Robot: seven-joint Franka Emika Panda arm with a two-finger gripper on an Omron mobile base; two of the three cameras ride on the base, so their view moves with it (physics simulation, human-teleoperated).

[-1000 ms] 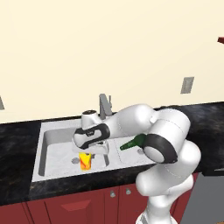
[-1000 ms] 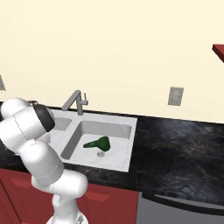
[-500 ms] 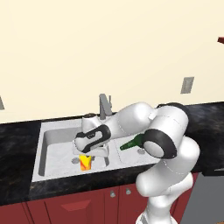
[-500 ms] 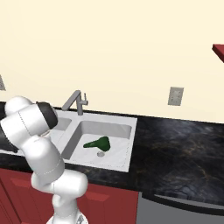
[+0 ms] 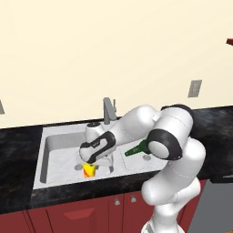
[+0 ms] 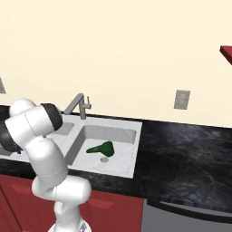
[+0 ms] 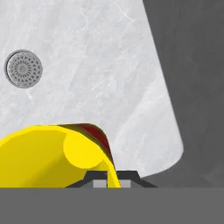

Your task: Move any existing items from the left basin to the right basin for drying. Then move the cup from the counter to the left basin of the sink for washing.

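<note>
Now cup [image 7: 52, 157] clamped in pincer [image 7: 107, 181], over left basin [image 7: 87, 65]

One cup [image 5: 89, 169], one green bottle [image 6: 101, 148]

A white robot arm reaches down into the left basin [image 5: 57, 152] of a white marble-look double sink [image 5: 45, 136], its pincer [image 5: 92, 164] closed on a yellow cup [image 5: 89, 170] with a red-orange mark, held low over the basin floor. In the right basin [image 5: 136, 160], a dark green bottle [image 5: 136, 149] shows partly behind the arm's elbow. The grey faucet [image 5: 108, 109] stands behind the divider. The black speckled bench [image 5: 18, 150] tops dark red cabinets [image 5: 73, 214].
</note>
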